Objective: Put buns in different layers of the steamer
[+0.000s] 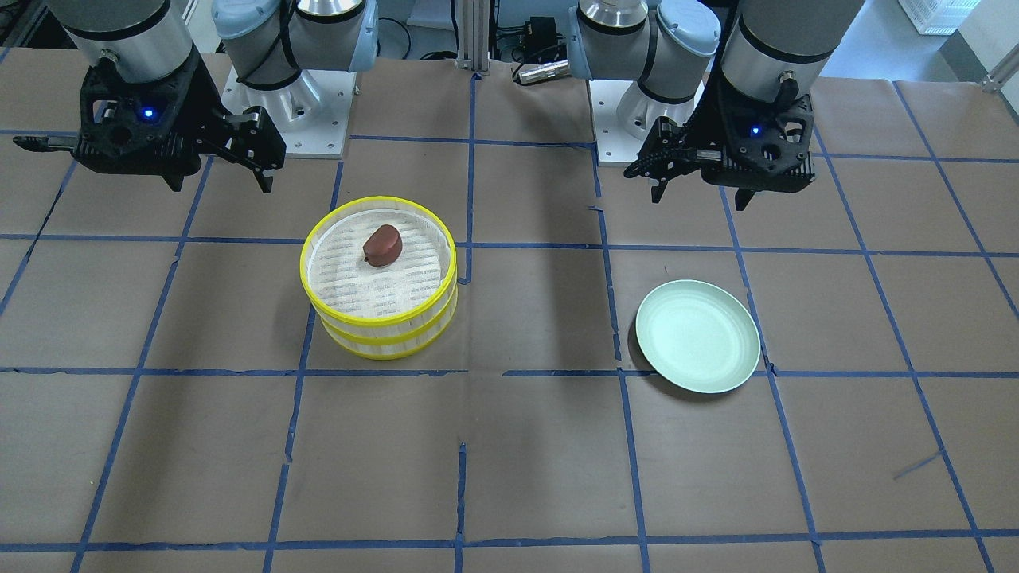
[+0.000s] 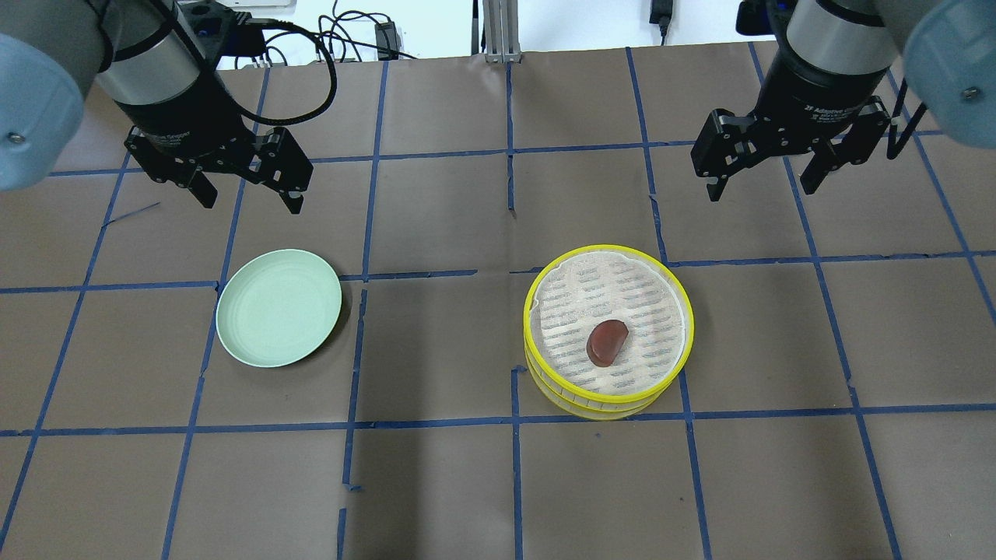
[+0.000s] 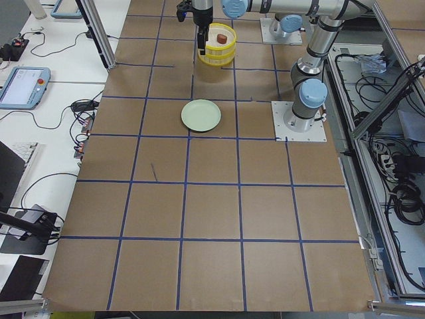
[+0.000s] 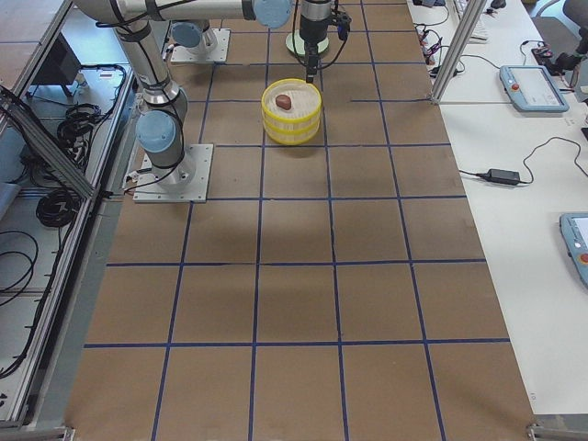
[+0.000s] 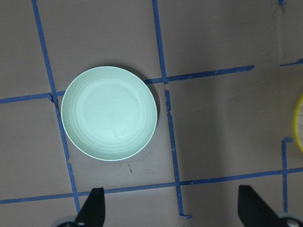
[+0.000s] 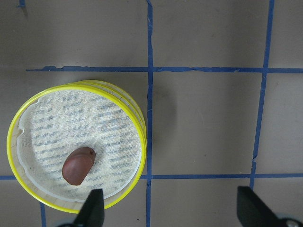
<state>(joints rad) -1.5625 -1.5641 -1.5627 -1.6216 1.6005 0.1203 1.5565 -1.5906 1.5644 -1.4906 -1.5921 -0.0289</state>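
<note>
On the tabletop (image 2: 436, 482), seen from overhead, the steamer (image 2: 607, 406) sits right of centre, its two tiers stacked, with the brown bun (image 2: 607, 342) lying on the top tier's slatted floor. The green plate (image 2: 278, 319) lies to the left, bare. The left pincer (image 2: 250, 201) hangs beyond the plate and the right pincer (image 2: 761, 190) beyond the steamer, both spread apart and holding nothing.

From the front, two yellow rims show one above the other. No white bun shows anywhere.

The wrist cameras add only the bare plate and the bun off-centre.

The risk, as I judge it, is twofold. The white bun cannot be confirmed in the hidden lower tier. The upper tier also looks slightly askew, so a nudge could slide it.
</note>
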